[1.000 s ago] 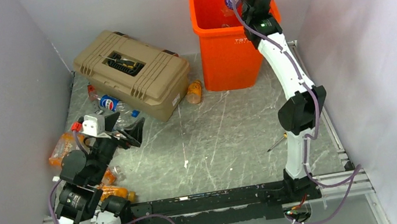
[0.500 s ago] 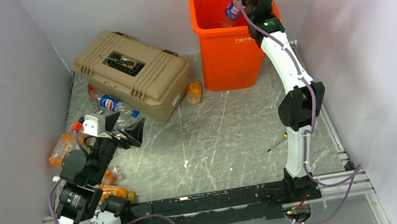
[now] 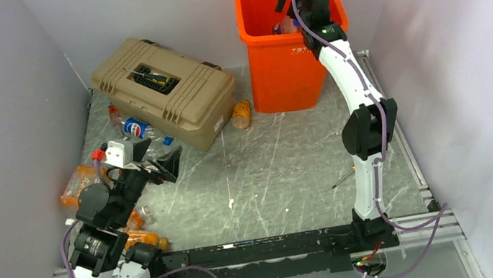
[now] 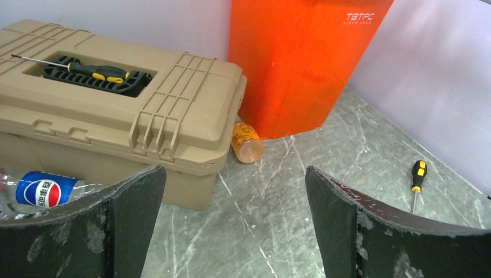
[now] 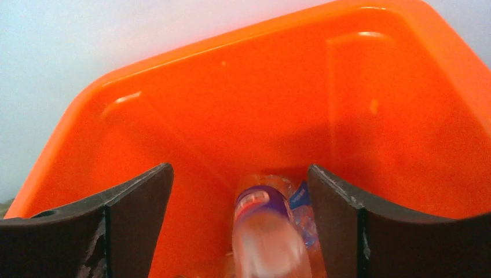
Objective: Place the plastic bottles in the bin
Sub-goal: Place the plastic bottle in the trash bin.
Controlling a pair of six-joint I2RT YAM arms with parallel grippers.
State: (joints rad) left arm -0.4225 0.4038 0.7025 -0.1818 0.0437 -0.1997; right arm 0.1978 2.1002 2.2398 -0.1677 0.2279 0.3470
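Observation:
The orange bin (image 3: 277, 69) stands at the back of the table. My right gripper (image 3: 289, 8) hangs over its mouth, open, jaws wide apart and touching nothing (image 5: 240, 174). Below them a clear bottle with a purple label (image 5: 263, 231) drops blurred inside the bin (image 5: 231, 116), onto another crushed bottle. My left gripper (image 3: 159, 158) is open and empty, held high at the left (image 4: 234, 174). A Pepsi bottle (image 3: 134, 128) lies by the toolbox. An orange bottle (image 3: 241, 114) lies against the bin's foot. More orange bottles (image 3: 75, 185) lie at the far left.
A tan toolbox (image 3: 164, 92) sits left of the bin, with a yellow-handled screwdriver (image 4: 95, 72) in its lid recess. Another small screwdriver (image 3: 344, 178) lies on the floor near the right arm. Grey walls close in left, back and right.
My right gripper has opened over the bin and the purple-labelled bottle has left it, falling inside. The left arm has barely moved.

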